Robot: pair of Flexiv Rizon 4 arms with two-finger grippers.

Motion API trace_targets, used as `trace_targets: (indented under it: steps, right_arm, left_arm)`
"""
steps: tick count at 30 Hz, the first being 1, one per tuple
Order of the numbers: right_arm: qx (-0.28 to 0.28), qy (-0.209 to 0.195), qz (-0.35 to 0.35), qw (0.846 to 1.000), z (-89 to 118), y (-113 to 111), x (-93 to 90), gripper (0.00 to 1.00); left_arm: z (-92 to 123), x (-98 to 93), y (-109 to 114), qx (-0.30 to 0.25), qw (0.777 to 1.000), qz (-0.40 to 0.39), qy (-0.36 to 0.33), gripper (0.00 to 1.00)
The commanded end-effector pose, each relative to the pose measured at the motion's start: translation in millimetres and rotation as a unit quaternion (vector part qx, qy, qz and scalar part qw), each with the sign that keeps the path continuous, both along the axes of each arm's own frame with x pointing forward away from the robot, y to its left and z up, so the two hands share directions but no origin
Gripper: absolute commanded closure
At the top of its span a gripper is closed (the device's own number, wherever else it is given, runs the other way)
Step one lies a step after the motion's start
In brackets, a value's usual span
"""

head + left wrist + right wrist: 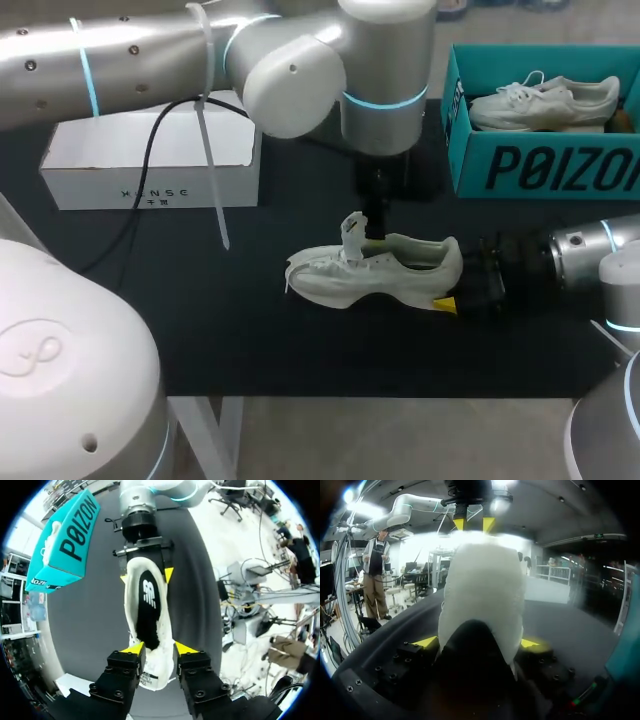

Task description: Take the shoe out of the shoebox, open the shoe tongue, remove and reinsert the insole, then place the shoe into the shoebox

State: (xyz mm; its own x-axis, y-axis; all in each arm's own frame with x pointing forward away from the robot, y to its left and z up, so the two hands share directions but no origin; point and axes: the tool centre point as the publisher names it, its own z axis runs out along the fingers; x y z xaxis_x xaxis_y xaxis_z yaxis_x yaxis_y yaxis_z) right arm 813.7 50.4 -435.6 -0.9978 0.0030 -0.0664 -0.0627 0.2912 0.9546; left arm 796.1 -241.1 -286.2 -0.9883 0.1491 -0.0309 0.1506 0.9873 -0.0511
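A white shoe (375, 268) lies on its sole on the black table, toe to the left. Its black insole (148, 605) shows inside. My left gripper (362, 228) comes down from above, and its yellow tips are still partly open above the shoe, so my left gripper (156, 649) holds nothing. My right gripper (457, 288) reaches in from the right and clasps the heel (482, 595) from both sides; in its own wrist view the right gripper (480, 642) has its tips against the heel. The teal shoebox (540, 165) stands at the back right.
A second white shoe (545, 100) lies inside the teal shoebox (65, 540). A white closed box (150, 160) sits at the back left. A black cable (140, 190) from my left arm hangs over the left part of the table.
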Motion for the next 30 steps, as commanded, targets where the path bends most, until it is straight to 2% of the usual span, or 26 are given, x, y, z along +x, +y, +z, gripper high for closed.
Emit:
trace_targets:
  steps: [1, 8, 17, 26, 30]
  right_arm:
    - [-0.001, 0.000, -0.001, 1.000, -5.5, 0.9, 0.0, 1.00]
    - [-0.001, 0.000, -0.001, 1.000, -5.5, 0.9, 0.0, 1.00]
    - [-0.001, 0.000, -0.001, 1.000, -5.5, 0.9, 0.0, 1.00]
    - [-0.001, 0.000, -0.001, 1.000, -5.5, 0.9, 0.0, 1.00]
    - [-0.001, 0.000, -0.001, 1.000, -5.5, 0.9, 0.0, 1.00]
  left_arm:
    - [-10.9, 7.2, -19.9, 0.008, 1.000, 0.000, 0.002, 1.00]
    - [-27.3, 11.8, -29.1, 0.011, 1.000, 0.006, 0.001, 1.00]
    - [-51.7, 6.0, -35.3, 0.015, 1.000, 0.007, 0.005, 1.00]
    - [-70.2, -13.3, -30.3, 0.031, 0.999, 0.008, 0.010, 1.00]
    - [-79.3, -16.1, -28.1, 0.037, 0.999, 0.008, 0.017, 1.00]
